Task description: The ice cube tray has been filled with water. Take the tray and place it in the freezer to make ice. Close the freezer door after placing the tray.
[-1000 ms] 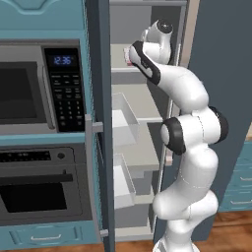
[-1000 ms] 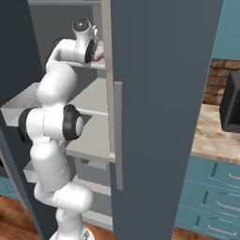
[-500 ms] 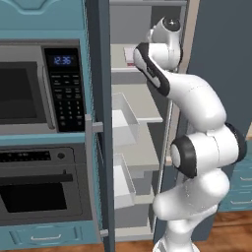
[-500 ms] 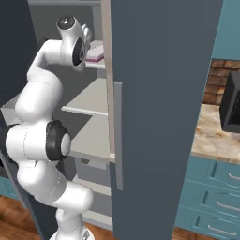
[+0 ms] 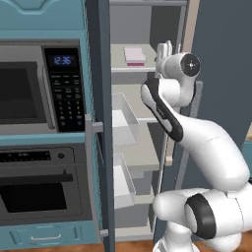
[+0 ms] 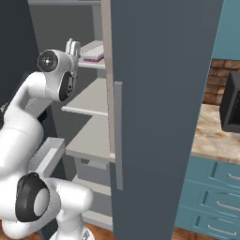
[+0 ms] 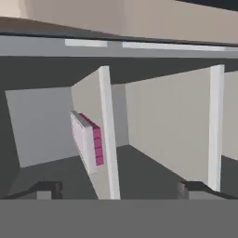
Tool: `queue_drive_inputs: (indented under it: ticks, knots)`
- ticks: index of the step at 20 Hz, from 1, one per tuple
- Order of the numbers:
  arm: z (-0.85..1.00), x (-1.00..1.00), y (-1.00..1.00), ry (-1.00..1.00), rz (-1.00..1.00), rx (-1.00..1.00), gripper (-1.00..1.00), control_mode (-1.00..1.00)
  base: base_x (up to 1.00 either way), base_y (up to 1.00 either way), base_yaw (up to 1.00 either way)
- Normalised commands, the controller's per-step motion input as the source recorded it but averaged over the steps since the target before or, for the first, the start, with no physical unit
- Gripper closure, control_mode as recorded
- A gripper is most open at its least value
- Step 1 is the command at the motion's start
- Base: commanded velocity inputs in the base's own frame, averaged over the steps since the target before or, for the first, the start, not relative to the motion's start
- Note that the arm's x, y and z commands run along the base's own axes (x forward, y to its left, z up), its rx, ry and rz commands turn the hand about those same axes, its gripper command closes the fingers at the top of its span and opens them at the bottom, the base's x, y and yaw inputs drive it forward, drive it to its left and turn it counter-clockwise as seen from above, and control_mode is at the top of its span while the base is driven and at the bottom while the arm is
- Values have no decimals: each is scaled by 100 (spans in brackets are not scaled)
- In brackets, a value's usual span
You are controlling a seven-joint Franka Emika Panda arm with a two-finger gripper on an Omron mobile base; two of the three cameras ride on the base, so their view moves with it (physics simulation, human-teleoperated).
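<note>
The ice cube tray point(image 5: 134, 55) lies flat on an upper shelf of the open freezer point(image 5: 130, 24), pale on top with a pink edge. My gripper point(image 5: 165, 50) is just outside the shelf's front, to the right of the tray and apart from it, open with nothing between its fingers. From the right base view, the tray point(image 6: 92, 51) rests on the shelf behind the gripper point(image 6: 72, 47). In the rolled hand view the tray point(image 7: 88, 142) sits against the shelf point(image 7: 108, 135), ahead of the gripper point(image 7: 121, 190). The freezer door point(image 5: 101, 147) stands wide open, edge-on.
White bins point(image 5: 123, 120) hang on the inside of the open door. A microwave point(image 5: 29, 88) and an oven point(image 5: 39, 192) stand left of it. The fridge's right door point(image 6: 164, 93) is closed, with a handle point(image 6: 118, 136). A stone counter point(image 6: 213, 136) lies further right.
The gripper has opened and let go of the tray, which now rests on the upper shelf. The hand has drawn back out of the freezer.
</note>
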Motion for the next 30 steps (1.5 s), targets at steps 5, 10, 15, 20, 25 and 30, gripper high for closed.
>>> queue_drive_inputs:
  ticks: [5, 10, 15, 20, 25, 30]
  knots:
    - [18, -89, -51, -5, 2, 4, -100, -100, 0, 0, 0]
    - [15, -30, -33, 0, 0, 5, -100, -100, 0, 0, 0]
    - [0, -18, -4, 0, -2, 0, -100, 100, -20, 0, -2]
    - [0, 0, 0, 0, 0, 0, -100, 100, -67, 0, -1]
    - [0, 0, 0, 0, 0, 0, -100, 100, -43, 24, -2]
    - [0, 0, 0, 0, 0, 0, -100, 100, -2, 53, -7]
